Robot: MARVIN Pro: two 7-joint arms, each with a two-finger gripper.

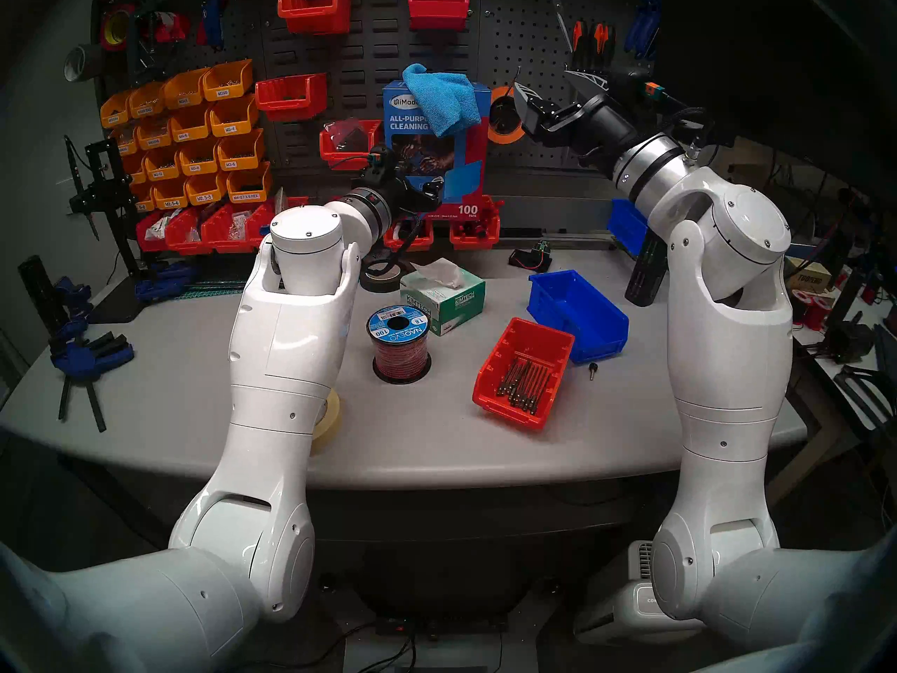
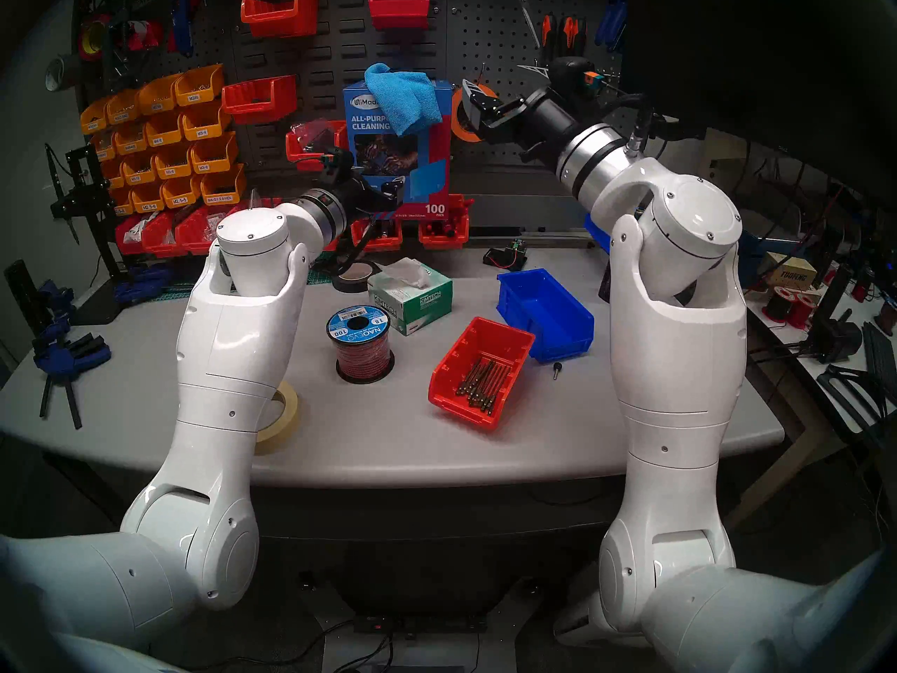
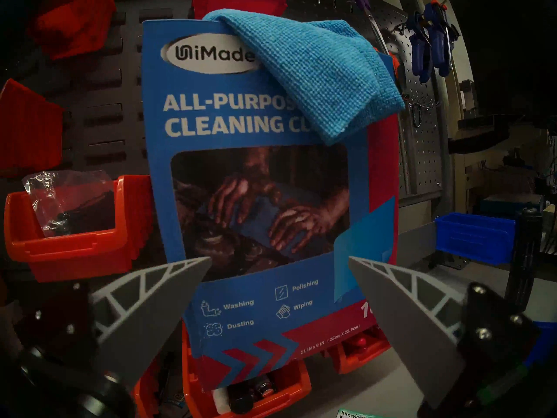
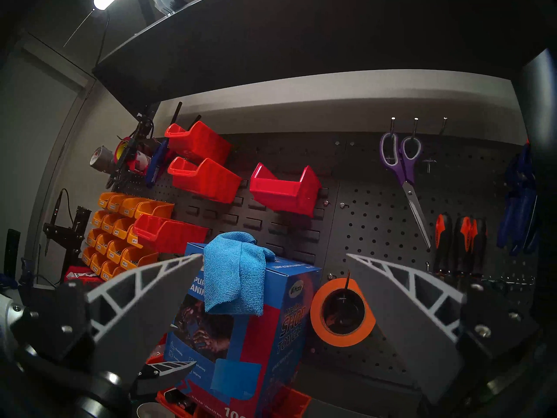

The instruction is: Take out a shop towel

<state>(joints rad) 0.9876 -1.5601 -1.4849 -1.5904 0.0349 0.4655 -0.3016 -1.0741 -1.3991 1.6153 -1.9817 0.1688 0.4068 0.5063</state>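
Head views: shop towel draping over top of blue box at far centre. Left gripper hovering low before box, below towel; right gripper hanging right of towel, apart.
Left wrist: fingers spreading wide, gripping nothing, towel sitting above.
Right wrist: fingers gaping wide, empty, towel lying between, farther off.

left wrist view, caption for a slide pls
Open left gripper faces the blue box, shop towel draped over its top.

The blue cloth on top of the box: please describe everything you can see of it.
The shop towel is a bright-blue cloth with a fine woven texture, soft-looking and folded in loose layers. It comes out of the top of the upright blue cardboard box and hangs down over its front, covering part of the lettering. Neither gripper touches it.
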